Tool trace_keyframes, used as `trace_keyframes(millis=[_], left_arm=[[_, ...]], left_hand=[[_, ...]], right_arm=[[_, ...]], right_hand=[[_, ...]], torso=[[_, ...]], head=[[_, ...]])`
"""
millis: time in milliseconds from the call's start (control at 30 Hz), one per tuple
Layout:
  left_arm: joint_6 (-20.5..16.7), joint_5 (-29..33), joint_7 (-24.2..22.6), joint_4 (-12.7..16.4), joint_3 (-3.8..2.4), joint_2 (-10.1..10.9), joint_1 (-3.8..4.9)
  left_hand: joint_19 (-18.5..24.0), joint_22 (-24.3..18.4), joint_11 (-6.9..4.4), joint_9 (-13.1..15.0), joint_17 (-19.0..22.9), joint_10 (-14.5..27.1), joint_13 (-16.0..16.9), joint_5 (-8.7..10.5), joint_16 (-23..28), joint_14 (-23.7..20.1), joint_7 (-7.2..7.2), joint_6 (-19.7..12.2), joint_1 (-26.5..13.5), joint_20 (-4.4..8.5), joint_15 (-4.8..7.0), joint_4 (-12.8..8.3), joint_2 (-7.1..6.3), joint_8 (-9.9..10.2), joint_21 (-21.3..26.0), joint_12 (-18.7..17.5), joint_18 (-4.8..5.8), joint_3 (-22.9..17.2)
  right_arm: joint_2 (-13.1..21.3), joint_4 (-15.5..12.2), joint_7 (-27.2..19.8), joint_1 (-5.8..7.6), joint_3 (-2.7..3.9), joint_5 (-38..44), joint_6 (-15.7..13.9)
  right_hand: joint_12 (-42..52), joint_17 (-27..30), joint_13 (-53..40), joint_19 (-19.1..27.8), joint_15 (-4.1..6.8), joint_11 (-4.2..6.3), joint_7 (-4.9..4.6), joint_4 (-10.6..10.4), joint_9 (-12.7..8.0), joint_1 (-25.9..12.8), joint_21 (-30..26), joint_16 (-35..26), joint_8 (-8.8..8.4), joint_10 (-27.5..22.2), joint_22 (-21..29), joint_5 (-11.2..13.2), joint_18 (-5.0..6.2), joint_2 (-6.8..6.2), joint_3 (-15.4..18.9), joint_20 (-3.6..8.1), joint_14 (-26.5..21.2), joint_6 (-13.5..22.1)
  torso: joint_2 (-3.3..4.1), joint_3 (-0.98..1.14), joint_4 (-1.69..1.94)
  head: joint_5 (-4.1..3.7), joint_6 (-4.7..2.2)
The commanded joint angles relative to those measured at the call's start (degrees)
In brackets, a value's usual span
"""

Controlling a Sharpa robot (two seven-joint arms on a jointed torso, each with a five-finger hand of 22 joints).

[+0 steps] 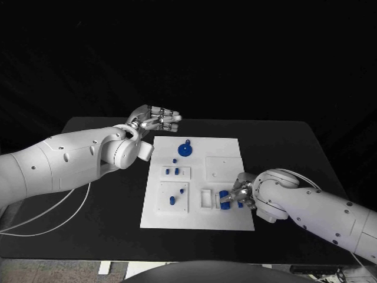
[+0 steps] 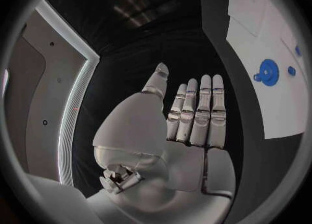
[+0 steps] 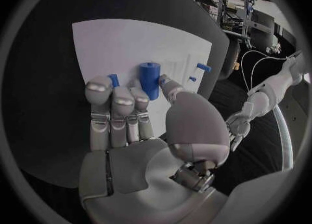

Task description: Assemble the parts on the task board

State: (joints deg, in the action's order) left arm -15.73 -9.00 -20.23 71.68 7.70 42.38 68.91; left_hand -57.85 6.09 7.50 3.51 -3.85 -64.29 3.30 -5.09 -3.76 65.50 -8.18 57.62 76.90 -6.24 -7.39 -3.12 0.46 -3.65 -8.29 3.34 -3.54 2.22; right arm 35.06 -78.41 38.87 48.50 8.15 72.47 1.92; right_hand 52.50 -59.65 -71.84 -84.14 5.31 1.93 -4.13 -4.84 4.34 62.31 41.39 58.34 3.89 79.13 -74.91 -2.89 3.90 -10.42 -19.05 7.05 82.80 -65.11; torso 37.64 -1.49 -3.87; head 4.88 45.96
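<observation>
The white task board (image 1: pixel 197 177) lies in the middle of the black table. My right hand (image 1: pixel 242 191) is low over its near right corner. There its thumb and fingertips (image 3: pixel 140 96) close round an upright blue cylinder (image 3: pixel 150 78), which is held above the board; a small blue peg (image 3: pixel 113 80) rises just beyond the fingers. My left hand (image 1: pixel 155 121) hovers above the table past the board's far left corner, flat, fingers (image 2: pixel 198 109) straight and together, holding nothing. A blue round disc with a knob (image 1: pixel 185 150) sits near the board's far edge.
Small blue pegs stand in the left blocks of the board (image 1: pixel 172 171) (image 1: pixel 176 197). A white slotted block (image 1: pixel 207 198) sits beside the right hand. A raised square plate (image 1: pixel 223 167) takes the board's right middle. Black table surrounds the board.
</observation>
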Motion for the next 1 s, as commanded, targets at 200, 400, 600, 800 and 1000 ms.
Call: trace_keyframes(millis=[200,400,600,800,1000], left_arm=[[1.09,-0.22,0.02,0.13,-0.01,-0.12,-0.05],[1.04,-0.31,-0.2,0.16,0.0,-0.2,-0.05],[1.15,-0.34,-0.18,0.17,0.0,-0.22,-0.05],[1.3,-0.36,-0.04,0.18,0.0,-0.26,-0.05],[1.32,-0.43,0.05,0.18,0.0,-0.25,-0.05]], left_hand=[[0.01,-0.08,0.13,0.04,-0.02,0.46,0.06,-0.07,0.11,-0.48,-0.04,0.25,0.15,-0.31,-0.02,0.08,0.49,0.03,0.18,0.3,0.09,0.38],[0.0,-0.28,0.14,-0.01,-0.01,0.44,0.06,-0.24,0.13,-0.49,0.33,-1.88,0.24,-0.32,-0.02,0.06,0.35,0.08,0.09,0.31,0.08,0.83],[0.01,-0.35,0.15,-0.01,-0.01,0.47,0.06,-0.14,0.13,-0.52,0.21,-1.91,0.1,-0.34,-0.04,0.16,0.26,0.07,0.07,0.31,0.08,0.98],[0.02,-0.42,0.19,-0.01,-0.01,0.54,0.06,-0.13,0.13,-0.56,0.12,-1.8,0.1,-0.35,-0.06,0.2,0.22,0.07,0.05,0.31,0.07,1.04],[0.03,-0.44,0.21,-0.01,-0.01,0.6,0.06,-0.16,0.13,-0.58,0.08,-1.8,0.11,-0.36,-0.07,0.21,0.21,0.06,0.04,0.31,0.07,1.04]], right_arm=[[-1.18,0.55,-1.47,-0.28,-0.67,-1.5,-0.9],[-2.1,2.03,-1.82,-0.43,-1.21,-1.19,-2.53],[-2.44,3.31,-1.96,-0.47,-1.53,-1.08,-3.3],[-2.59,4.33,-2.18,-0.48,-1.65,-1.76,-3.69],[-2.46,4.05,-2.4,-0.48,-1.74,-2.12,-4.63]], right_hand=[[0.12,-0.21,-0.28,-2.67,-0.06,-0.37,-0.06,1.55,0.02,0.54,0.13,-0.19,-0.21,0.0,-5.05,0.03,-0.29,0.34,0.01,-0.46,0.3,0.23],[0.42,-0.18,-0.34,-2.71,-0.1,-0.4,-0.11,2.77,0.09,1.36,0.33,-0.13,-0.23,0.06,-5.07,-0.06,-0.2,0.71,-0.03,-0.53,0.31,0.14],[0.54,-0.1,-0.25,-2.69,-0.12,-0.39,-0.11,4.27,0.12,1.86,0.53,-0.04,-0.24,-0.02,-5.11,-0.19,-0.15,1.46,-0.13,-0.61,0.3,-0.01],[0.36,0.07,-0.03,-2.62,-0.17,-0.44,-0.15,4.95,0.05,1.59,0.77,-0.1,-0.23,-0.22,-5.16,-0.29,-0.16,1.61,-0.03,-0.65,0.25,0.12],[0.46,0.14,0.09,-2.58,0.0,-0.1,0.29,7.24,0.17,3.19,0.94,-0.04,-0.22,-0.21,-5.18,-3.03,-0.24,3.42,-0.9,-0.55,0.27,-1.3]], torso=[[0.0,0.01,0.0],[0.01,0.0,0.0],[-0.01,0.0,-0.03],[-0.01,-0.02,-0.05],[-0.02,0.0,-0.06]], head=[[-0.06,0.25],[0.03,0.38],[0.1,0.39],[0.05,0.31],[-0.01,0.26]])
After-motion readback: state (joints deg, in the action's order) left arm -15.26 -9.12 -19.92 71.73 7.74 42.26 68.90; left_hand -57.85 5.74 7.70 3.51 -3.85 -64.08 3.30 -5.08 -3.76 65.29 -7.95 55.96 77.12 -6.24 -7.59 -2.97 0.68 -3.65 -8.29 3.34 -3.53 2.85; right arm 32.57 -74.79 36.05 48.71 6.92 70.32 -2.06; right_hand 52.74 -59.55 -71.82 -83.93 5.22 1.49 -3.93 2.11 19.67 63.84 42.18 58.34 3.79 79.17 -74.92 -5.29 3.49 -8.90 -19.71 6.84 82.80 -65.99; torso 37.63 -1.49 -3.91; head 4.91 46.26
